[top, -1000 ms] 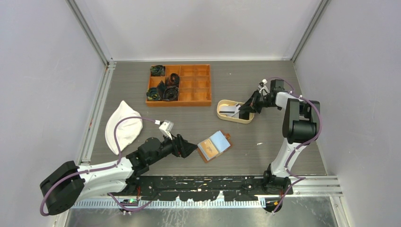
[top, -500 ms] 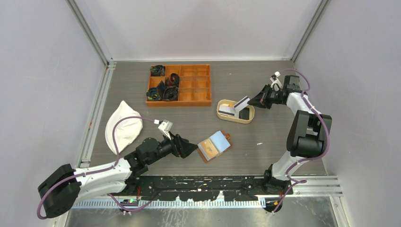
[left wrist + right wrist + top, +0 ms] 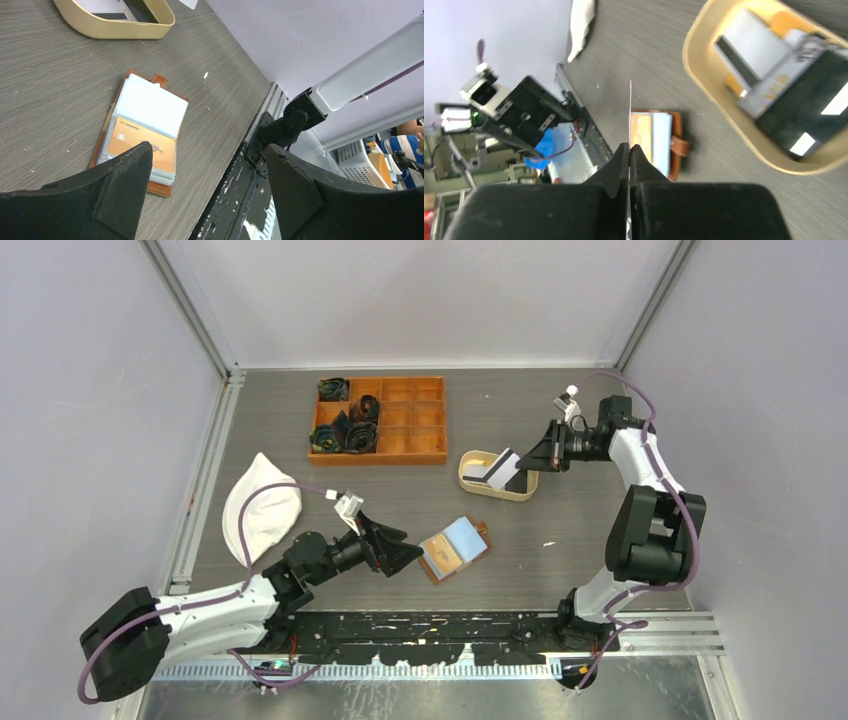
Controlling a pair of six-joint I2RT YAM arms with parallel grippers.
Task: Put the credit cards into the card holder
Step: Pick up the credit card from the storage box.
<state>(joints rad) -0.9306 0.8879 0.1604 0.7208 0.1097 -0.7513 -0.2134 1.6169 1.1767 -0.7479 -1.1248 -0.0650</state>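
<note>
My left gripper (image 3: 408, 550) hangs low over the grey wood-grain table (image 3: 560, 560) with its jaws spread wide and nothing between them, just beside the small brown leather card holder (image 3: 453, 549). The holder lies open and flat, an orange card and a pale one showing in its inner sleeves, its snap tab pointing away from me. My right gripper (image 3: 629, 147) is pinched tight on one thin pale plastic credit card (image 3: 503, 470), held tilted over the oval beige tray (image 3: 470, 480). From my right wrist I see that card only edge-on. More credit cards (image 3: 754, 55) lie in the tray, one white-grey with a dark stripe, one black.
</note>
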